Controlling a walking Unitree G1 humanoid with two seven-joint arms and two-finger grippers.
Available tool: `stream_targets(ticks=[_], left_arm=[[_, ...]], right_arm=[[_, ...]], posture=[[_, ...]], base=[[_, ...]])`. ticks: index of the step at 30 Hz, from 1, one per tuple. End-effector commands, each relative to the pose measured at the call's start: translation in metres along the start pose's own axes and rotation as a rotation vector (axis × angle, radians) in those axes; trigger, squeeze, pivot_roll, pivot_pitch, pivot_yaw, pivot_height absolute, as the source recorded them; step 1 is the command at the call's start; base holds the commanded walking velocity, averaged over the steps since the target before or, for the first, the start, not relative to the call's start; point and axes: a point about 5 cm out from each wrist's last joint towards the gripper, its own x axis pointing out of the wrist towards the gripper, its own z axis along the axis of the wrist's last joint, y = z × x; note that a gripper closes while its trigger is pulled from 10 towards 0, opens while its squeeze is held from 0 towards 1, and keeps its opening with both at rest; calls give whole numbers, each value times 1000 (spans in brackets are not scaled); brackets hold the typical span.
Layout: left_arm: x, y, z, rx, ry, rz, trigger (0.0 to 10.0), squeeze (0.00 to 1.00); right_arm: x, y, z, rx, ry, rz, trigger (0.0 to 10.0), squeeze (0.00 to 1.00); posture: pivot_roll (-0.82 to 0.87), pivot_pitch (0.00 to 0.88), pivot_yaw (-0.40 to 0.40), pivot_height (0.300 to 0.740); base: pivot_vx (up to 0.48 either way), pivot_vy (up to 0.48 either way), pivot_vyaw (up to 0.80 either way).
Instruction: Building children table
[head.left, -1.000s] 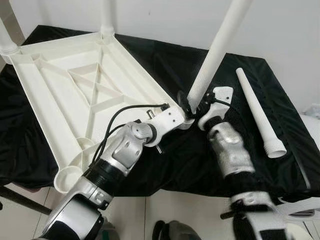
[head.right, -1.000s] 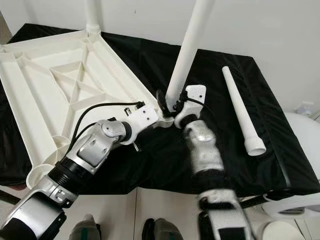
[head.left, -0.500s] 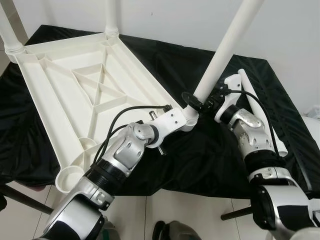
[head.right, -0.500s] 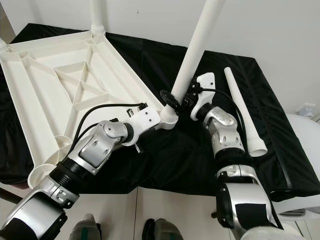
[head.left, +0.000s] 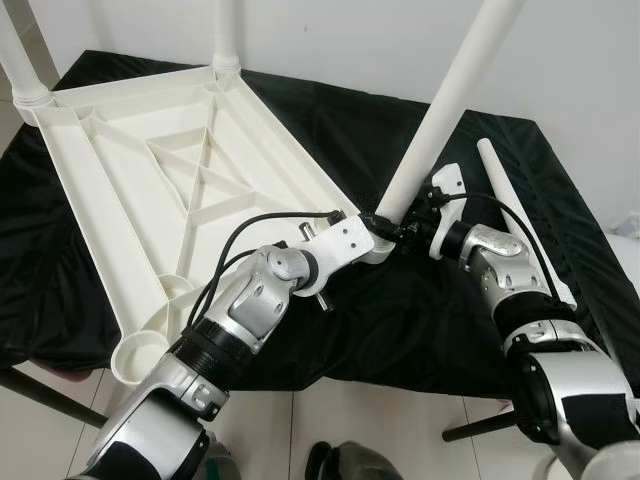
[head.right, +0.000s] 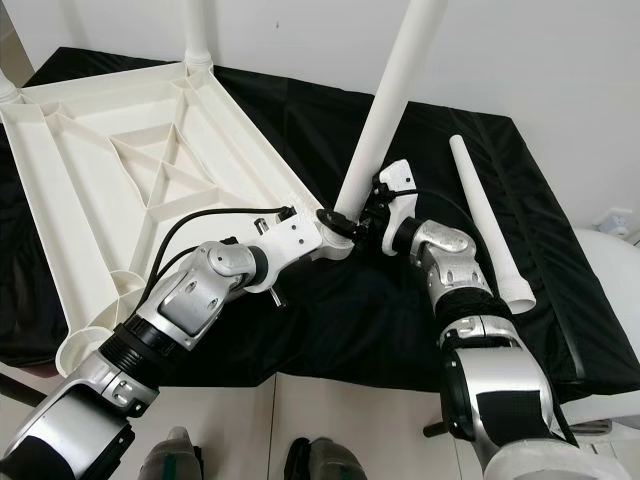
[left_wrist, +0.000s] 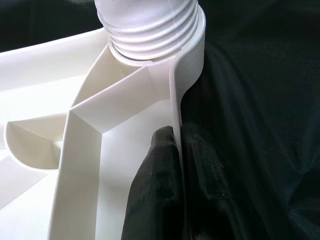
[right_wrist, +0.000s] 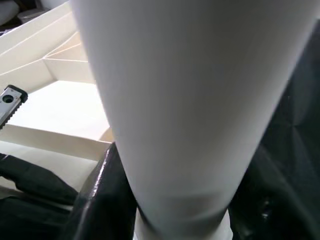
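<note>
A black cloth (head.left: 330, 130) covers the work surface, and the white plastic tabletop (head.left: 150, 190) lies on it upside down, its ribbed underside facing up. Two legs (head.left: 228, 35) already stand in its far corner sockets. A third leg (head.left: 440, 110) rises at a tilt from the near right corner socket, its ridged end seated there. A fourth, loose leg (head.left: 520, 225) lies on the cloth to the right, well apart from the tabletop. The right gripper (head.left: 395, 228) clasps the base of the tilted leg just above the socket. The left gripper (left_wrist: 175, 165) pinches the tabletop's thin rim wall beside that same corner, one finger on each side.
</note>
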Motion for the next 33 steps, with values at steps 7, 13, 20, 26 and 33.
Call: stream_targets(ticks=[7, 13, 20, 26, 33], left_arm=[[3, -7, 12, 47, -42, -23, 10000, 0], [2, -7, 12, 46, -43, -23, 10000, 0], [2, -9, 11, 41, -41, -26, 10000, 0], [2, -10, 10, 35, -40, -31, 10000, 0], [1, -10, 9, 33, -36, -31, 10000, 0]], right_arm=[[-10, -4, -4, -42, 56, 24, 10000, 0], [-13, 0, -10, -31, 33, 35, 10000, 0], [-11, 18, -14, -11, -88, 6, 10000, 0], [-2, 41, -15, 13, -171, -27, 10000, 0], [16, 62, -9, 35, -227, -178, 10000, 0]], posture=[[76, 5, -109, 740], [74, 9, -112, 740], [67, 25, -111, 740], [67, 32, -113, 740], [70, 39, -113, 740]], base=[[0, 0, 0], [0, 0, 0], [0, 0, 0], [0, 0, 0], [0, 0, 0]])
